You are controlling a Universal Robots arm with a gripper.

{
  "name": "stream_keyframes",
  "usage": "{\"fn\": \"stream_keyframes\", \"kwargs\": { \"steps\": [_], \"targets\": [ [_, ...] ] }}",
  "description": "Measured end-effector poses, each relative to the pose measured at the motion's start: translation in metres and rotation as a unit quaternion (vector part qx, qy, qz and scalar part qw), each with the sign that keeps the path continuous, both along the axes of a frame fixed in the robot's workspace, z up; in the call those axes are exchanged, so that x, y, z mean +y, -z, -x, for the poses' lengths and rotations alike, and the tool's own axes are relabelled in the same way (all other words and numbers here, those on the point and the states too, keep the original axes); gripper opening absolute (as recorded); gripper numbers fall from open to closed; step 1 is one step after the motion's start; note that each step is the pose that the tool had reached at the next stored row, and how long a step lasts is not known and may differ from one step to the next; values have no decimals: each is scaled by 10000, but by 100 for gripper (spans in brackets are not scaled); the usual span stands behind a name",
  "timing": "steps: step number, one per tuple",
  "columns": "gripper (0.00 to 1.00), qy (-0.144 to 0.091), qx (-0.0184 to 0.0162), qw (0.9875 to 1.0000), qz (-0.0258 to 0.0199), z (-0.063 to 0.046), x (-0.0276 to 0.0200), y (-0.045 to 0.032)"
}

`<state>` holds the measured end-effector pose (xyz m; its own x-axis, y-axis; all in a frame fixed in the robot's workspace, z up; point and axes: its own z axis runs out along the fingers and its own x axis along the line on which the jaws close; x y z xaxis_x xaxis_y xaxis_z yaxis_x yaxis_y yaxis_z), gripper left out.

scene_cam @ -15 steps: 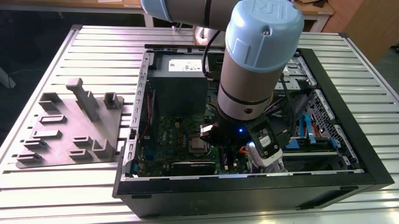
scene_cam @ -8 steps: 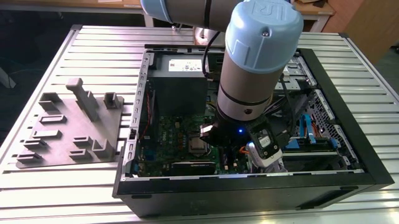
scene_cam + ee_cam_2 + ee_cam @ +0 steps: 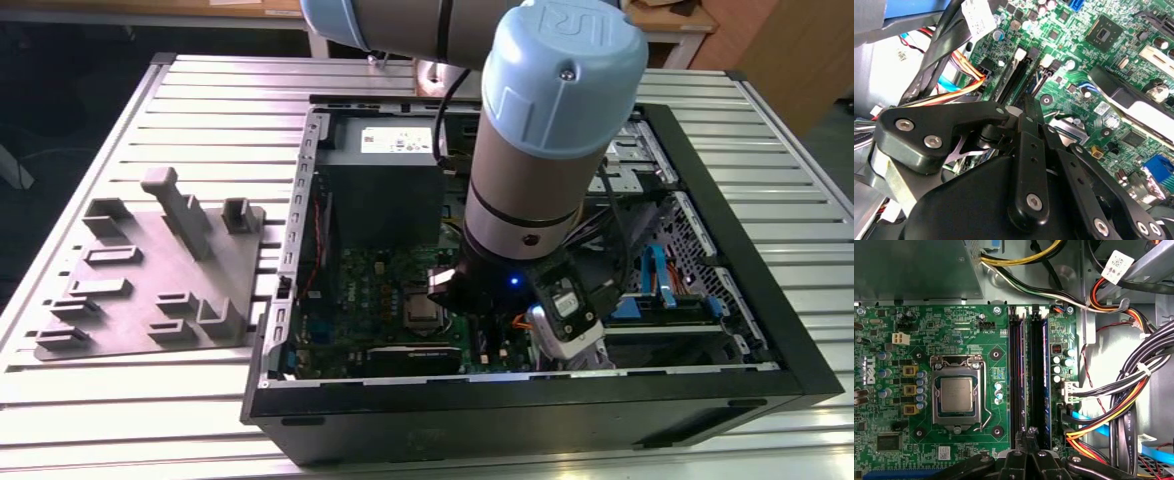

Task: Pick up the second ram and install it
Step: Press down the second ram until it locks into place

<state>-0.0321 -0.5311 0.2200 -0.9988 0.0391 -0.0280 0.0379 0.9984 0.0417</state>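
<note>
— Black fingers (image 3: 1021, 460) of the claw (image 3: 1028, 432) sit right under our lens. We see the two tips drawn together into one point, with no gap between them.

— Agreed, and in the second wrist view the claw (image 3: 1026, 107) looks the same, tips pressed together above the long black slots. Where do we place the second ram (image 3: 1022, 365)?

— We see it edge-on, standing in one of those slots on the green board (image 3: 999, 335), a thin dark strip running straight away from the tips. Its near end lies just at the tips. We cannot tell whether they touch it.

— Beside the slots we have the metal processor socket (image 3: 956, 395), square and latched. On the slots' other side a thick bundle of cables (image 3: 1134, 385), black, orange and yellow, crosses the bare metal of the case.

— From the exterior view, we see the arm (image 3: 547, 130) reaching down into the open computer case (image 3: 534, 410), which lies flat on a ribbed metal table (image 3: 214, 100). Toward the exterior view's left a grey moulded tray (image 3: 147, 270) rests on that table, just beside the case.
</note>
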Motion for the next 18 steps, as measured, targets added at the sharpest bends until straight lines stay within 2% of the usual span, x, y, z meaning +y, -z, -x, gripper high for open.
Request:
{"fn": "stream_keyframes", "kwargs": {
  "steps": [14,16,18],
  "targets": [
    [7,0,0,10000,-1,0,0,29],
    [7,0,-2,10000,-7,0,1,19],
    [7,0,-2,10000,-9,0,2,-27]
  ]
}}
